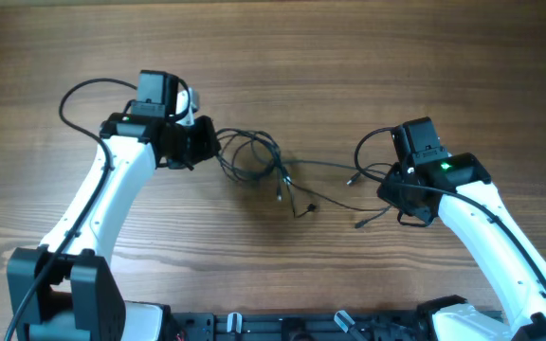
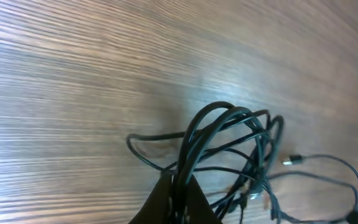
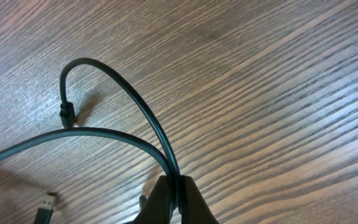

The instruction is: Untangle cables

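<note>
The cables (image 1: 254, 156) are thin black cords lying in a tangle of loops at the middle of the wooden table, with small plug ends (image 1: 281, 194) trailing toward the front. My left gripper (image 1: 207, 144) is shut on a bundle of the loops at the tangle's left side; in the left wrist view the cables (image 2: 229, 134) fan out from its jaws (image 2: 180, 193). My right gripper (image 1: 396, 185) is shut on the cables' right strands. In the right wrist view two cords (image 3: 129, 112) run out of its jaws (image 3: 174, 193), one ending in a dark plug (image 3: 67, 114).
The wooden table (image 1: 330, 57) extends around the arms. Thicker black arm cables loop by each wrist (image 1: 83, 90). A silvery plug end (image 3: 44, 208) lies on the table at the lower left of the right wrist view. The arm bases stand at the front edge.
</note>
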You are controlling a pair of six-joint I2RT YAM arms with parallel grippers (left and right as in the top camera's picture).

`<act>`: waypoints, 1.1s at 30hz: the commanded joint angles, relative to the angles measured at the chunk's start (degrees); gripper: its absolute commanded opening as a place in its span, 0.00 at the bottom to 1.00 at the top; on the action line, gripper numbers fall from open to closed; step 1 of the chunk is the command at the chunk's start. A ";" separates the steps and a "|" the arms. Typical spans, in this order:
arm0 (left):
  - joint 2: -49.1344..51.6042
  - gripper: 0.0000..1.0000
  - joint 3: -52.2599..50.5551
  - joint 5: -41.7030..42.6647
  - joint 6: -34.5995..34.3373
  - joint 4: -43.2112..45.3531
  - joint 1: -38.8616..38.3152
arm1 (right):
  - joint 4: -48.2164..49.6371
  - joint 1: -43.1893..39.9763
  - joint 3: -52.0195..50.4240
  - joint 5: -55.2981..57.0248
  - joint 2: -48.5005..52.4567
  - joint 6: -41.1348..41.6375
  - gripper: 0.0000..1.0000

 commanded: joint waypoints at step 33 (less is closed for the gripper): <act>-0.52 0.04 0.00 37.75 5.64 10.25 -10.64 | 21.84 -0.17 -0.52 -42.66 0.76 -22.53 0.72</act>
